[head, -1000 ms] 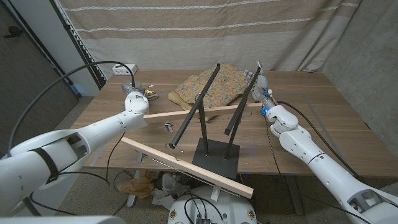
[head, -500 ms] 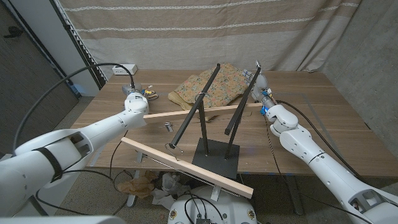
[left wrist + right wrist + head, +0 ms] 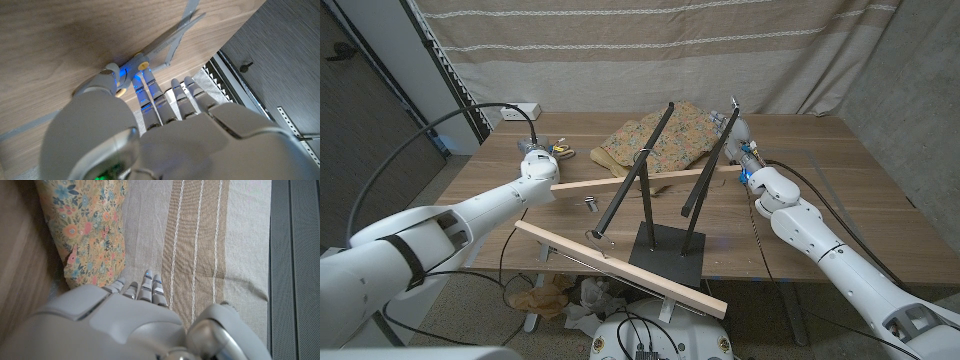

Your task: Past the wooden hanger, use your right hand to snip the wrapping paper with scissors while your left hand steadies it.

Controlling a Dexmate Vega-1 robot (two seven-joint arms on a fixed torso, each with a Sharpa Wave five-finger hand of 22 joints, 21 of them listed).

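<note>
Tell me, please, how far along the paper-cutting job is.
Done: nothing; the wrapping paper looks uncut. In hand: the left hand has its fingers at the scissors, which lie on the table. Left: the right hand, beside the paper, holds nothing; grasping, steadying and snipping remain.

White glossy arm shells, black cables along both; grey segmented fingers (image 3: 165, 102), blue glow at fingertips.

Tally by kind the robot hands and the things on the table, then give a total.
Robot hands: 2, left hand and right hand
Wooden slats: 2, far slat and near slat
Floral paper: 1
Scissors: 1
Black stand: 1
Small metal piece: 1
Power strip: 1
Total: 9
</note>
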